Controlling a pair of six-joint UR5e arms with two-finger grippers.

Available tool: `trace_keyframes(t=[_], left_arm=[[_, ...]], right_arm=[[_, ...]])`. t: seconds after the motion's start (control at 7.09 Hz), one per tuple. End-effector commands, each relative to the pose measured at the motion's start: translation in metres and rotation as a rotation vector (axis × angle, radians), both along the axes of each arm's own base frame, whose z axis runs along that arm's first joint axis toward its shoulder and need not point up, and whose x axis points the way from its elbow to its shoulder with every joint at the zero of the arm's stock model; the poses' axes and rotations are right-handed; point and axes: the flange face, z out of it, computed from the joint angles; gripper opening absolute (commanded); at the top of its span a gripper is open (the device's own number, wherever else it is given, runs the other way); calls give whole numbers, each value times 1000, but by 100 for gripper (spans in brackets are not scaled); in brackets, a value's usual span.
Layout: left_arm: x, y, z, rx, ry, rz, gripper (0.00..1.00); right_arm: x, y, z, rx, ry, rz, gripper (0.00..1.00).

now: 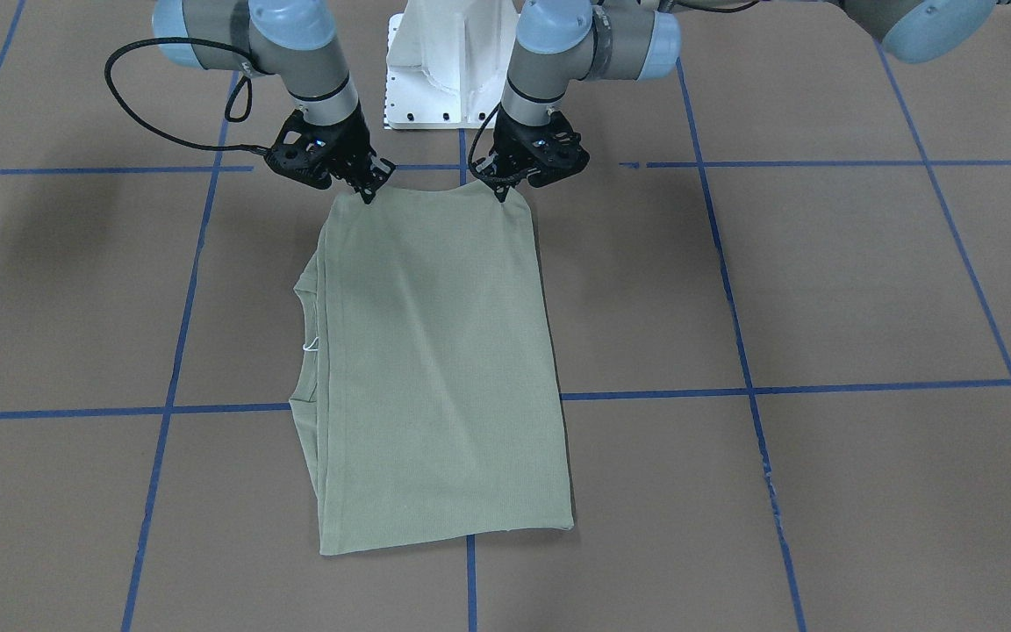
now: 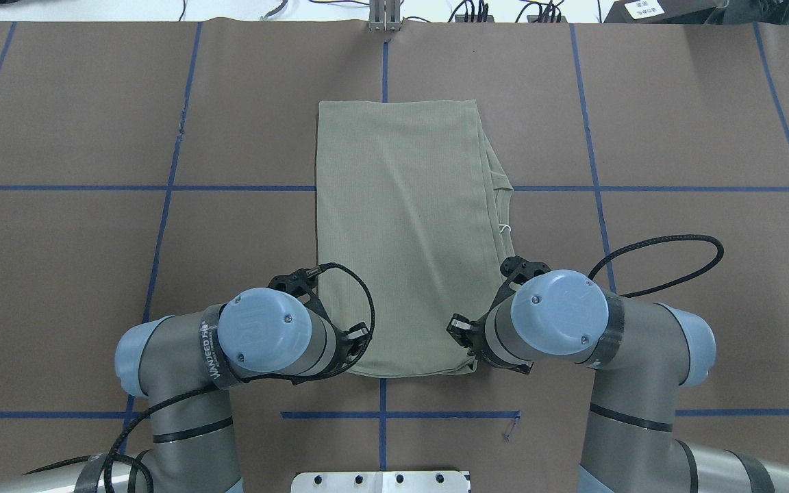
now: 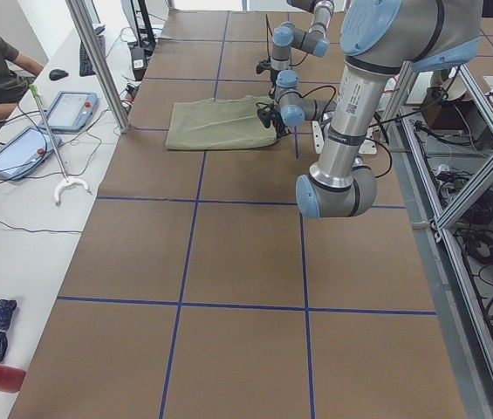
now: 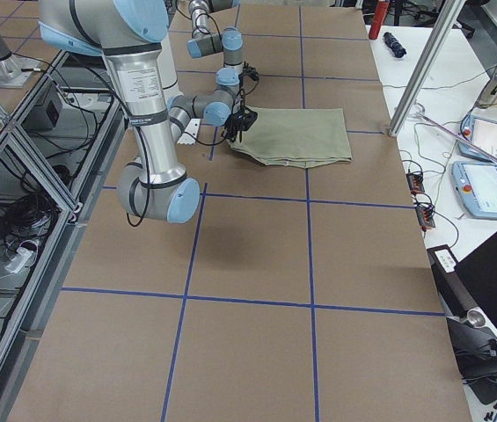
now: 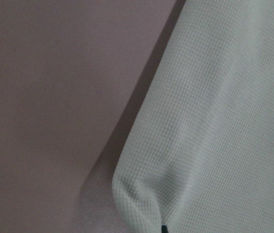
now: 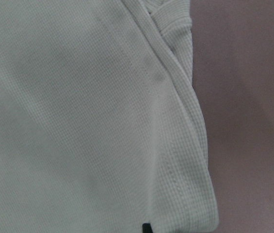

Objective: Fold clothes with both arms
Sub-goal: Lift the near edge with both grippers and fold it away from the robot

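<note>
Table (image 1: 821,281): brown covering, gridded with blue tape lines (image 1: 734,263), is spreading out on all sides from the white base (image 1: 444,70).

Shirt (image 1: 435,369): I am seeing it lying as a flat, folded green oblong straight out in front of the white base, on its centre line. Its long axis is running directly away from the base. One short edge is sitting just in front of the base and the other well out from it.

Left arm (image 1: 593,39) and right arm (image 1: 277,35): both are reaching down just in front of the base, one on each side of its centre, wrists pointing at the table.

Left gripper (image 1: 503,195): it is sitting on the shirt's near corner on the base's left side. Its tips are coming together to a point with cloth bunching between them, so I am reading it as clamped on the shirt.

Right gripper (image 1: 369,195): same picture at the near corner on the base's right side, pinched on cloth. The near edge is sagging slightly between the two, so I am judging both corners a little off the table.

Neckline (image 1: 304,294) and tag (image 1: 310,345): both are peeking out along the long edge on the base's right side, about halfway out.

Judgement: the shirt's whole length is lying outward from both grippers, and neither arm is nearer. I am expecting to carry the near edge straight back toward the base, both arms together, or the fold will skew.
</note>
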Motion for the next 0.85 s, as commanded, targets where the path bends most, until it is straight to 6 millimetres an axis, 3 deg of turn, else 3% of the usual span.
trace_keyframes(t=[0.0,0.28,0.42,0.56,0.7], left_arm=[[-30,28,-28,16,-37,50,0],[-50,75,-42,22,-20,121,0],[-75,88,-57,24,-13,139,0],[-94,92,-64,29,-32,150,0],[-92,92,-64,30,-33,153,0]], right_arm=[[21,13,-22,-28,-59,-41,0],[39,35,-46,-111,-105,-160,0],[55,48,-56,-125,-126,-195,0],[68,60,-67,-155,-132,-234,0],[63,64,-69,-188,-125,-213,0]])
